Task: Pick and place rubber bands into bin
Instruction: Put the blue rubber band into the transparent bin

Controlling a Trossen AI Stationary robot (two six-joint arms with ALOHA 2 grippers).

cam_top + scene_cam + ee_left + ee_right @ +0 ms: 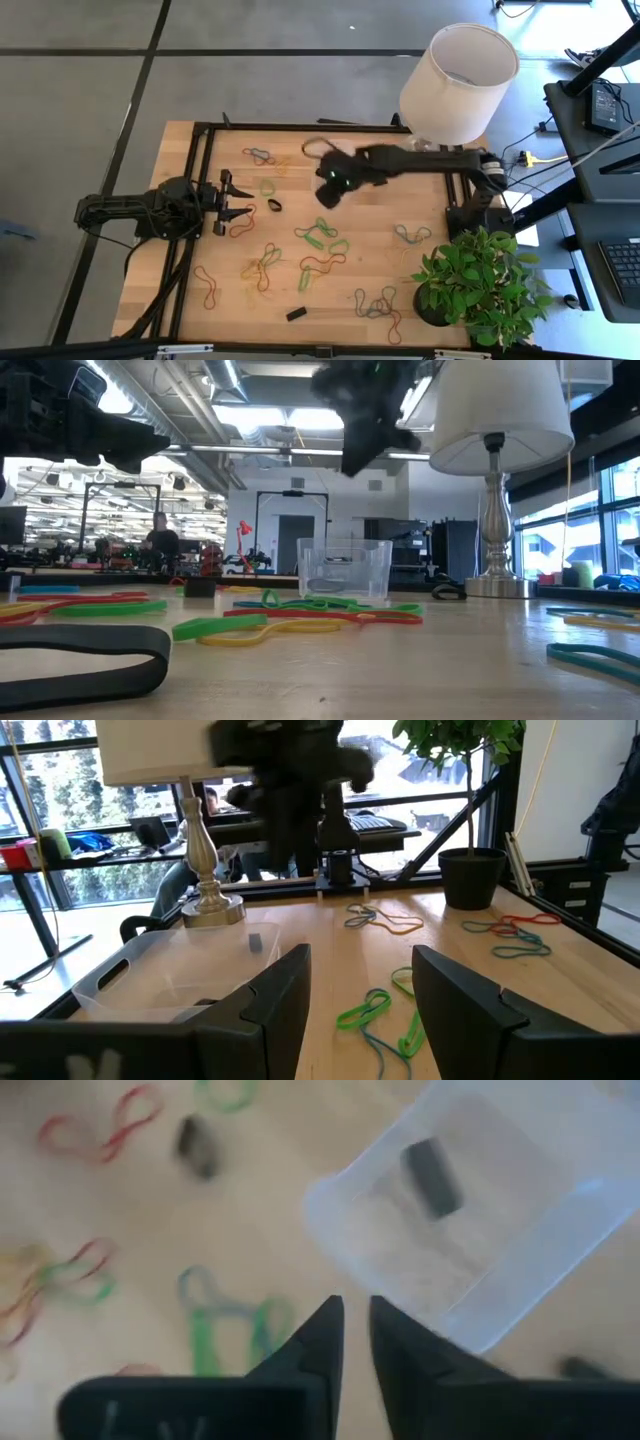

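Bands (320, 235) lie scattered over the table's middle and bottom; the bin (480, 1210) sits upper right in my right wrist view, under my right claw (356, 1330), fingers nearly together, empty.

1. From overhead, you look straight down on the whole wooden table (380, 260).
2. At tabletop height, you look level across it into the room, rubber bands (300, 622) close before you.
3. Your left wrist camera faces the lamp (205, 870).
4. Your right wrist camera looks down closely on the bin (520, 1210), which the low view shares.
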